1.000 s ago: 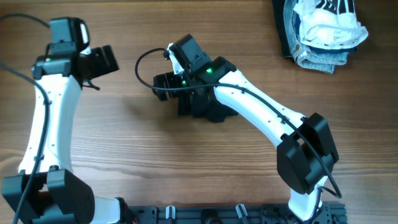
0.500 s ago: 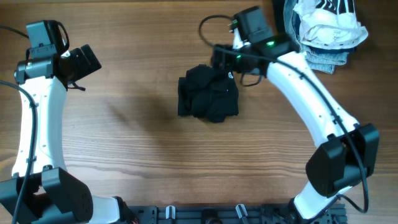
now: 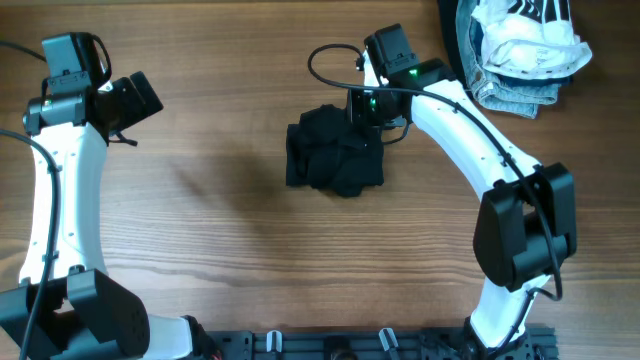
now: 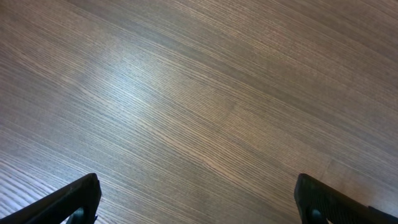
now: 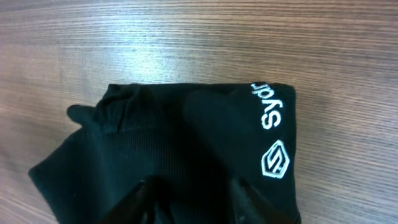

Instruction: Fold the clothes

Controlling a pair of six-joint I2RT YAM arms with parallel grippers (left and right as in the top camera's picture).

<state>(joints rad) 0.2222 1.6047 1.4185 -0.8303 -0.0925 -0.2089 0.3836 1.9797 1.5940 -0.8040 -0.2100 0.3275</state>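
A black garment (image 3: 335,160) lies bunched into a rough square at the table's middle. In the right wrist view it (image 5: 186,137) shows a white logo and lettering on its right edge. My right gripper (image 3: 368,112) is at the garment's top right corner. Its jaws (image 5: 193,186) are drawn in and held above the cloth, with nothing between the fingers yet. My left gripper (image 3: 140,98) hangs far to the left, away from the garment. It (image 4: 199,202) is open above bare wood.
A pile of other clothes (image 3: 520,50), white cloth on top of blue denim, sits at the table's back right corner, close behind the right arm. The arms' bases and a black rail (image 3: 370,345) line the front edge.
The right arm swung from the garment's left side up toward the back right, then came back over the garment's top right corner, its jaws narrowing above the cloth. The left arm drew slightly left.
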